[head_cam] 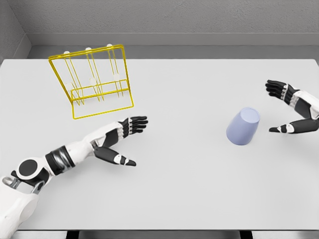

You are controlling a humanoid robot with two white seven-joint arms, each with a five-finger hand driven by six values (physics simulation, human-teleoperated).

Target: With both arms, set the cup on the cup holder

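So you're right at the start of this one, the reach-and-grab step, nothing is picked up yet. The cup (243,127) is sitting on the surface (189,189) over toward the right edge, roughly mid-depth, and it looks like it's upside down and tilted a bit, closed end up, though I wouldn't swear to it. Your right hand (291,107) comes in from the right edge and hovers just beside the cup, fingers and thumb spread wide like a big C facing it, holding nothing and not touching it as far as I can tell. Your left hand (122,139) is well apart from the cup, out in the left-middle of the surface just in front of the cup holder (94,82), also spread open and empty. The holder is the yellow wire rack near the far left corner, with upright pegs inside. My guess for the next move: slide the right hand in until the cup is between thumb and fingers, then close, and since it's a both-arms job you'll probably want the left ready to take it or steady it near the rack. Count-wise: one cup, one cup holder, two hands, and I make out three white-tipped pegs, though thin wires make that hard to call.
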